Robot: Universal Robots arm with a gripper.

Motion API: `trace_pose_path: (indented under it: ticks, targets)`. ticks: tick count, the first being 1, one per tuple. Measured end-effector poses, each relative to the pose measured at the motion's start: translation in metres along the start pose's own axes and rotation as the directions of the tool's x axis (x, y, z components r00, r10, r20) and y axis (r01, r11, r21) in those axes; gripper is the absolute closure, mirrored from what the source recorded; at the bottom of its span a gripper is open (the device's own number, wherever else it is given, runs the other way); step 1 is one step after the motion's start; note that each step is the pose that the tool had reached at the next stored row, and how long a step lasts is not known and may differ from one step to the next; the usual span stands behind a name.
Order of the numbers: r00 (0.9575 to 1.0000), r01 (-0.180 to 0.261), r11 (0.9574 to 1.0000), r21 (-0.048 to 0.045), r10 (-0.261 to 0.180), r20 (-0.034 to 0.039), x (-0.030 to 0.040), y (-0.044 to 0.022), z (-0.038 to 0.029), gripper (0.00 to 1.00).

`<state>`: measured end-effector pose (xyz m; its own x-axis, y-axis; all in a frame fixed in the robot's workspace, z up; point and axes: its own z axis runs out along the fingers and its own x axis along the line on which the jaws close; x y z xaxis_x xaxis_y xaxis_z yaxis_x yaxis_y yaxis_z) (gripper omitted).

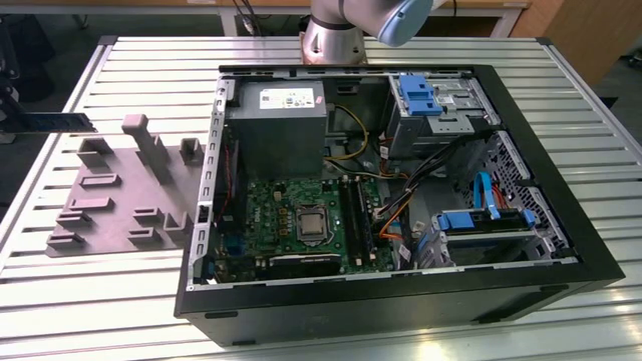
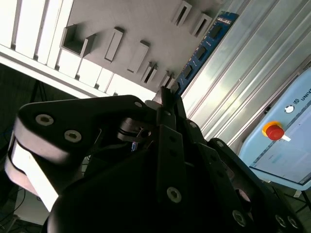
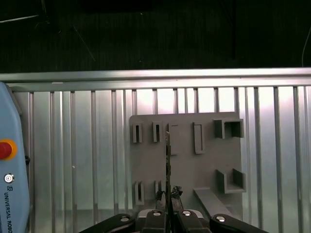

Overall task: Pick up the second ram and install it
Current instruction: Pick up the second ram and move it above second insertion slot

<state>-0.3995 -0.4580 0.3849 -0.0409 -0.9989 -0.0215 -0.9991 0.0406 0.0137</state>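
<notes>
Gripper [image 3: 167,195] clenched on the second ram [image 3: 167,155], which it holds edge-on and free of the grey holder plate [image 3: 194,160]. In the exterior view the ram hangs at the far left of the frame, well apart from the open computer case [image 1: 401,301]. Step in hand, as judged: pickup done, installation not begun. Seating calls for squaring the ram's edge to a black memory slot [image 1: 353,214] near frame centre.

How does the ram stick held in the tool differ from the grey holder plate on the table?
The ram stick is a thin blue board with dark chips; the holder plate is broad, plain grey, with raised pockets. The ram stick is gripped in the tool, clear of the plate; the holder plate lies flat on the table. Both are outside the computer case.
</notes>
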Motion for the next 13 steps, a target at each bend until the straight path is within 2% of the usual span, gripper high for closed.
trace_pose_path:
  ticks: [13]
  targets:
    - [1.0000,0.000,1.0000,0.0000,0.000,0.0000,-0.0001,-0.0030,-0.0001,0.85]
